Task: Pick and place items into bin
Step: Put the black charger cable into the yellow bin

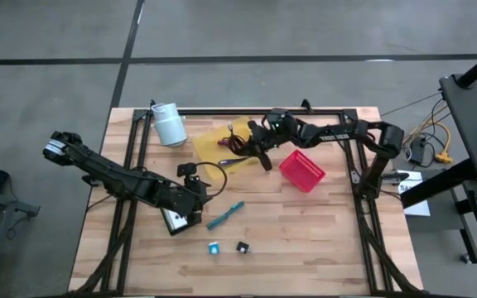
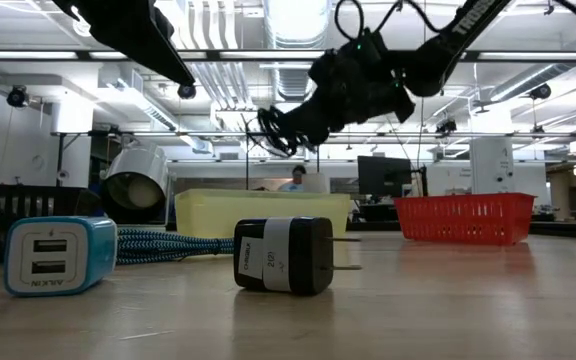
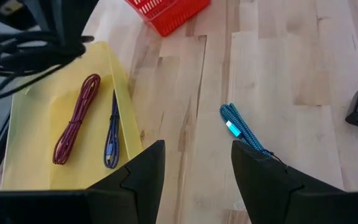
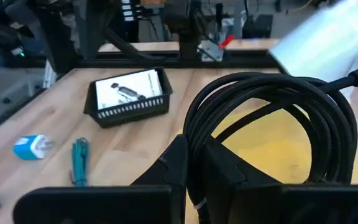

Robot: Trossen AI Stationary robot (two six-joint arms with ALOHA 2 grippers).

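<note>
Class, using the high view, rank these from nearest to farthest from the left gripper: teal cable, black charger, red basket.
From the left gripper:
1. Teal cable, just beside it.
2. Black charger, toward the table's front edge.
3. Red basket, across by the right arm.

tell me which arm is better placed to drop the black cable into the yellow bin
Right. Its gripper is already shut on the coiled black cable, held above the yellow bin. The left gripper is open and empty, nearer the teal cable.

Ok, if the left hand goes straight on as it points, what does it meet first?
Probably the teal braided cable, lying just ahead of the open left hand; depth is unclear, so it might miss.
</note>
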